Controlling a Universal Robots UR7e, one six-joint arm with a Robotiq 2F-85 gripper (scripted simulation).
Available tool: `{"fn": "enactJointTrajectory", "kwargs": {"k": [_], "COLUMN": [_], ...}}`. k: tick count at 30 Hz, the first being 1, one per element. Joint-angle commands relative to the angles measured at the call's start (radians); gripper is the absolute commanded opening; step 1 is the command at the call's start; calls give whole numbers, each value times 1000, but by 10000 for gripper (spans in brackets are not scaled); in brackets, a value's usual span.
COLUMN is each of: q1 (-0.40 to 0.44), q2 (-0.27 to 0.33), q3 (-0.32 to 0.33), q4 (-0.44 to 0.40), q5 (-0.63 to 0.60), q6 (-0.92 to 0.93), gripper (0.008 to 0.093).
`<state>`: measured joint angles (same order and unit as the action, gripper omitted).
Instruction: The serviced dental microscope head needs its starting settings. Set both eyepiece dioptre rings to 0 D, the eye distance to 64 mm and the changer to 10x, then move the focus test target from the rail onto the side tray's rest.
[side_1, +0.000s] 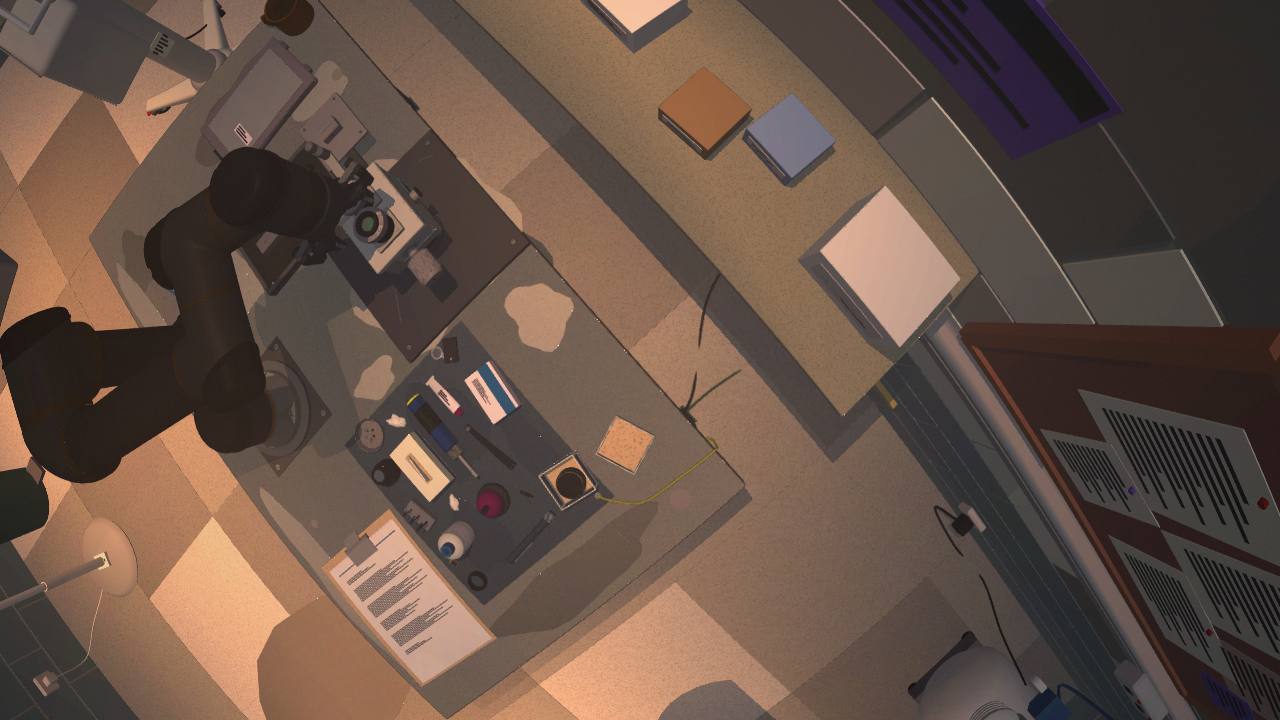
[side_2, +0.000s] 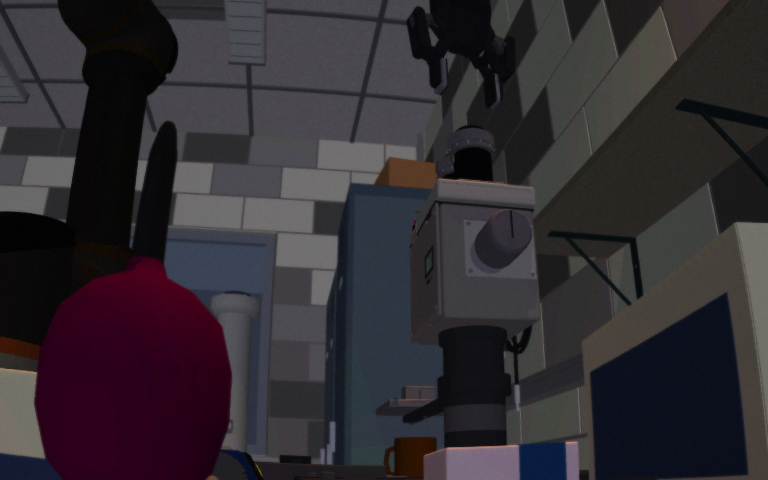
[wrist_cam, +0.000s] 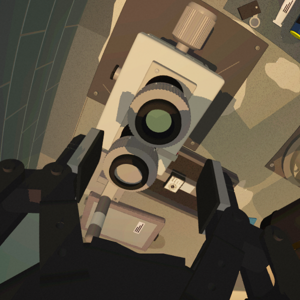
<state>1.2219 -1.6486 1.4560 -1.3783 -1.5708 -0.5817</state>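
My gripper (wrist_cam: 145, 179) (side_2: 465, 85) hangs open and empty above the cream microscope head (wrist_cam: 156, 98) (side_1: 394, 228) (side_2: 476, 260), over the nearer of its two upward-facing eyepieces. That nearer eyepiece (wrist_cam: 130, 168) has a ribbed dioptre ring, and the farther eyepiece (wrist_cam: 159, 121) stands beside it with a green lens. A ribbed knob (wrist_cam: 194, 25) sticks out of the head's far end and a round changer knob (side_2: 501, 240) sits on its side. The small square focus test target (wrist_cam: 173, 184) rests on the dark rail below the head. A flat side tray (wrist_cam: 126, 224) lies beyond it.
Behind the head stands a blue cabinet (side_2: 368, 317) against a tiled wall. A dark mat of small tools (side_1: 465, 457), a clipboard (side_1: 407, 595) and a cup in a holder (side_1: 570, 481) lie on the bench, and a red bulb (side_2: 133, 373) blocks the low side camera.
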Motion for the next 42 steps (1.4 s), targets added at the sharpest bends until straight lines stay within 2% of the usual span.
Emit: {"fn": "enactJointTrajectory", "kwargs": {"k": [1, 6, 10, 23, 42], "q1": [0, 0, 0, 0, 0], "q2": [0, 0, 0, -4, -17], "q3": [0, 0, 0, 24, 178], "q4": [0, 0, 0, -22, -162], "q5": [0, 0, 0, 0, 0], "q6": [-46, -261, -328, -335, -336], "gripper": [680, 680, 680, 680, 680]}}
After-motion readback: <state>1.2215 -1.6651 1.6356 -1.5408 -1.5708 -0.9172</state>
